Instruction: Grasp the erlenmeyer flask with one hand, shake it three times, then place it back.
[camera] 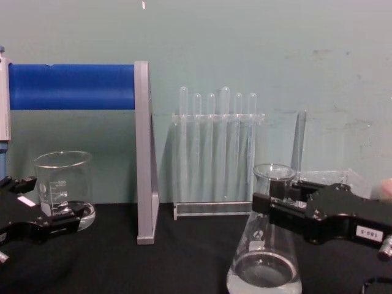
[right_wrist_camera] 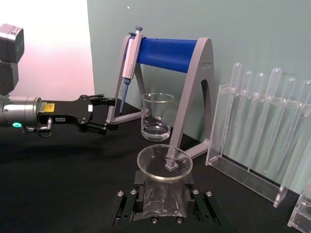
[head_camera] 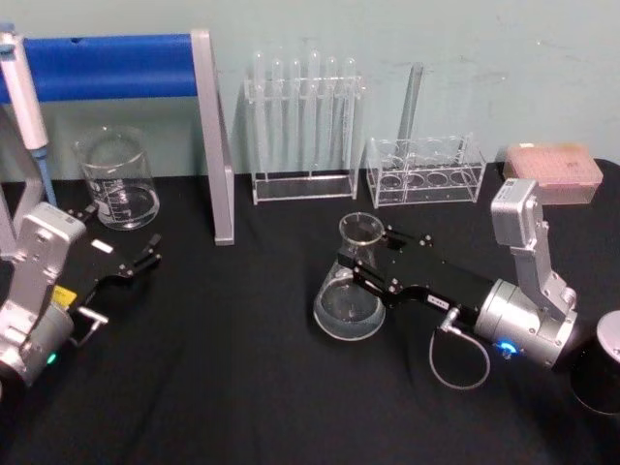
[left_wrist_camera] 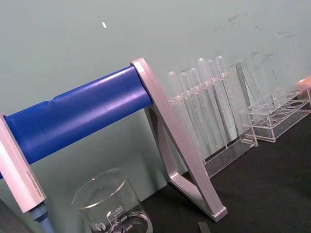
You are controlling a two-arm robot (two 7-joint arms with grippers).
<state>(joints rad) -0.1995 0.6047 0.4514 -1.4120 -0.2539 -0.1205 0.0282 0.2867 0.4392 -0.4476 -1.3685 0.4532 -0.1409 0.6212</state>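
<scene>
The erlenmeyer flask [head_camera: 349, 305] is clear glass and is held upright over the black cloth right of centre, with a little liquid in its wide base. My right gripper [head_camera: 368, 257] reaches in from the right and is shut on its neck just under the flared rim. From the chest view the black fingers [camera: 288, 211] clamp the neck of the flask [camera: 264, 263]. In the right wrist view the flask's rim [right_wrist_camera: 164, 162] sits between the two jaws. My left gripper [head_camera: 145, 257] hangs open at the far left, near the beaker, holding nothing.
A graduated beaker [head_camera: 118, 179] stands back left beside a grey pipette stand with a blue bar [head_camera: 107, 66]. Two clear test tube racks [head_camera: 305, 126] [head_camera: 426, 170] line the back wall. A pink tip box [head_camera: 554, 172] and a black cylinder [head_camera: 605, 363] are at the right.
</scene>
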